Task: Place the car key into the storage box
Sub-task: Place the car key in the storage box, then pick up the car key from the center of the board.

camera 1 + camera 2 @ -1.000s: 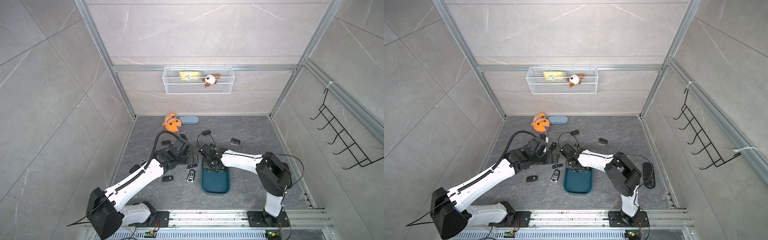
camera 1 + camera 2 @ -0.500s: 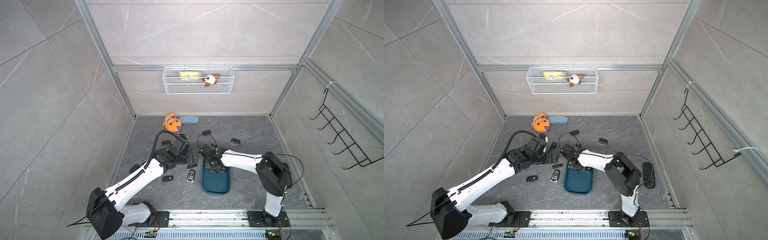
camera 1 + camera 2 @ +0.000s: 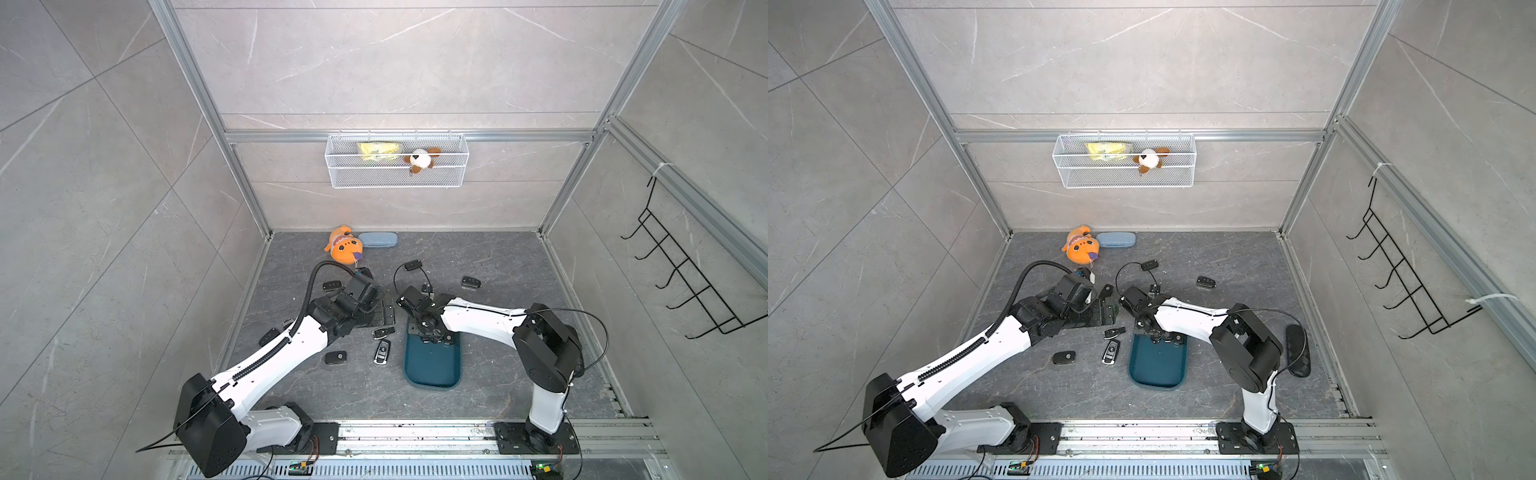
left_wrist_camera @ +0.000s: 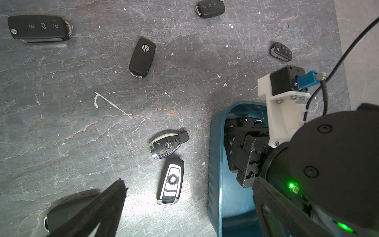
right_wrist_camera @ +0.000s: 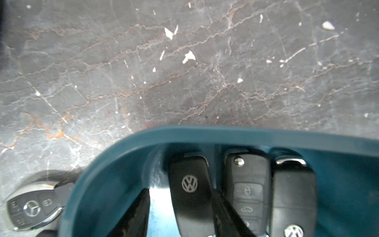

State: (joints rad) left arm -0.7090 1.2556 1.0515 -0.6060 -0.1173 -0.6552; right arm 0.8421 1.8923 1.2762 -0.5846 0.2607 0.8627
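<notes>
In the box (image 3: 434, 365), at the end farthest from the rail, the key (image 5: 190, 184) lies logo-up between the fingers of my right gripper (image 5: 180, 197). The jaws stand partly apart. A strip of lit box floor shows between one finger and the key, so it is not pinched. The other finger runs close along its far side, and I cannot tell whether it touches. A buttoned fob (image 5: 248, 190) and a third fob (image 5: 293, 201) sit packed just beside it against the same end wall. My left gripper (image 4: 188, 183) hangs wide and empty above a white-faced fob (image 4: 171, 181) beside the box.

The lift-out worries me. That far finger sits between the key and the buttoned fob, so if I rise at a slant it could hook either one and tip it over the low wall. The box looks light, and a sideways nudge might slide it into the Mercedes fob (image 4: 167, 144) just outside. My arms are also crowded together here. A careless swing risks a knock, or a snag on the camera cable (image 4: 348, 51).

The floor (image 4: 82, 102) is dark stone with rusty veins and white chips, hard and flat. Pale tiled walls (image 3: 374, 83) in an aluminium frame (image 3: 291, 136) close it in. A wire basket (image 3: 397, 166) hangs at the back and a hook rack (image 3: 685, 286) on the right wall. An orange plush (image 3: 343, 249) and a blue case (image 3: 377, 240) lie by the back edge.
</notes>
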